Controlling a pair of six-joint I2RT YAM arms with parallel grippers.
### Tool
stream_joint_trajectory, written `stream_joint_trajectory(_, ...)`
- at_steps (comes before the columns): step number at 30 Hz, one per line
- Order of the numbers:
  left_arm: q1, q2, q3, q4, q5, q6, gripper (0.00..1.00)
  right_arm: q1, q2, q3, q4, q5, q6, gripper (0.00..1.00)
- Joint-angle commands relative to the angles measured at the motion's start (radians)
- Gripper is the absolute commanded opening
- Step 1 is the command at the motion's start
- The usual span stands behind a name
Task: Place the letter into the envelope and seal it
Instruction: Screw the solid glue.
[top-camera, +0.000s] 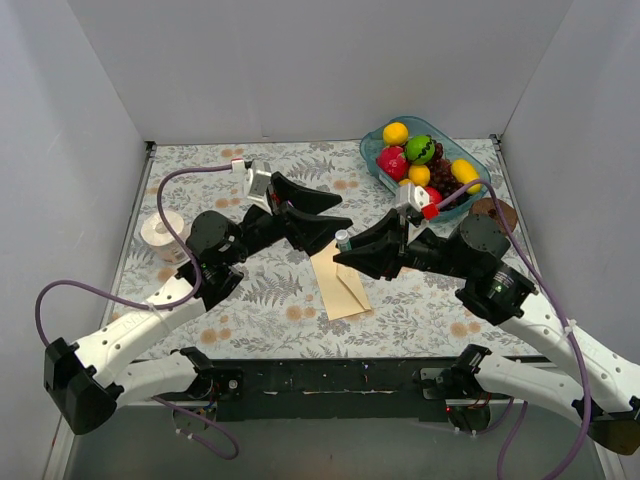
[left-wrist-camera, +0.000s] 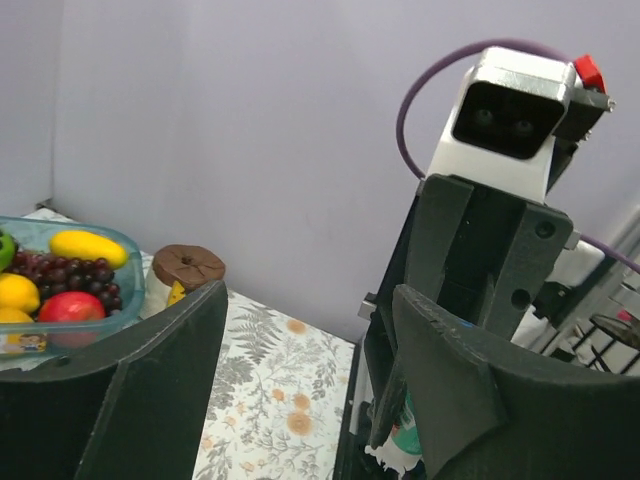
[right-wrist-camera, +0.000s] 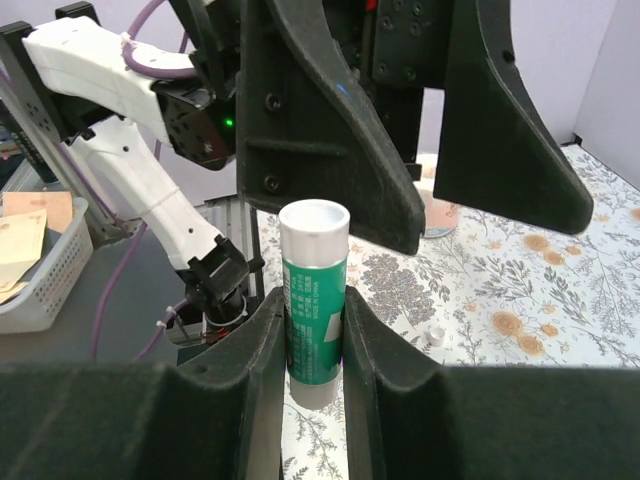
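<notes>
Green glue stick (right-wrist-camera: 313, 300) sits squeezed in the right gripper (right-wrist-camera: 315, 322). Facing it, the left gripper (top-camera: 335, 212) is wide open, holding nothing. The envelope (top-camera: 342, 288) lies flat on the flowery surface (top-camera: 260, 300) below them

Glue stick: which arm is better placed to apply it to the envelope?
Right. The right end effector grips the green and white glue stick high above the pale paper envelope; the left end effector is open, empty.

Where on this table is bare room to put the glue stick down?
Bare cloth along the back wall, left of the fruit tray; also the near strip between the envelope and the right arm. Crowded middle: left gripper and right gripper meet high above the envelope.
</notes>
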Motion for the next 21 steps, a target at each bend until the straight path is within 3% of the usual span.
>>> stream_joint_trajectory(1, -0.002, 0.016, -0.023, 0.116, 0.192, -0.076, 0.65, -0.006, -0.008, -0.008, 0.049, -0.020, -0.013, 0.01)
stream_joint_trajectory(7, 0.000, 0.053, -0.016, 0.159, 0.251, -0.110, 0.47, -0.006, -0.007, -0.009, 0.046, -0.018, -0.015, 0.01)
stream_joint_trajectory(10, 0.000, 0.056, -0.016, 0.165, 0.253, -0.115, 0.46, -0.007, -0.001, -0.008, 0.043, -0.024, -0.015, 0.01)
stream_joint_trajectory(14, 0.000, 0.050, -0.008, 0.168, 0.252, -0.110, 0.52, -0.006, 0.009, -0.008, 0.035, -0.021, -0.016, 0.01)
stream_joint_trajectory(19, 0.001, 0.012, -0.006, 0.142, 0.195, -0.089, 0.74, -0.006, 0.010, -0.012, 0.020, -0.041, -0.021, 0.01)
stream_joint_trajectory(21, 0.003, -0.008, -0.010, 0.119, 0.149, -0.078, 0.75, -0.006, 0.001, -0.012, 0.007, -0.056, -0.032, 0.01)
